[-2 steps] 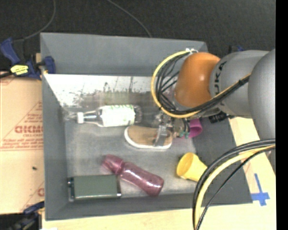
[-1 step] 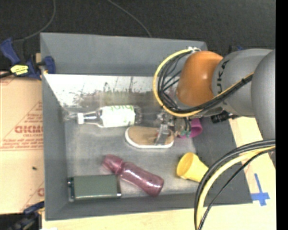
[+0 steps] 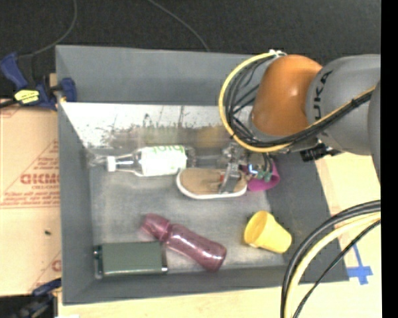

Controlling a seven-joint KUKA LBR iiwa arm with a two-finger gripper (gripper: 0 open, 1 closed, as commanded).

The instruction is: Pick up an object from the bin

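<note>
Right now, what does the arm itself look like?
A rounded grey arm with dark KUKA lettering, a glossy orange cover at the wrist, and yellow and black cables looped around it. The gripper below is small, dark and metallic.

1. We log a small shoe (image 3: 202,183): white sole rim, tan inside, opening facing up.
2. It lies flat on its sole, long axis left to right.
3. Its left tip is just beside the white bottle (image 3: 156,161), at that bottle's lower right; we cannot tell whether they touch.

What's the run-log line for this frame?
tool: at right end of tan-and-white shoe | shoe: flat on bin floor | nearby: magenta piece, clear bottle | front: yellow cup, pink bottle, dark box
</note>
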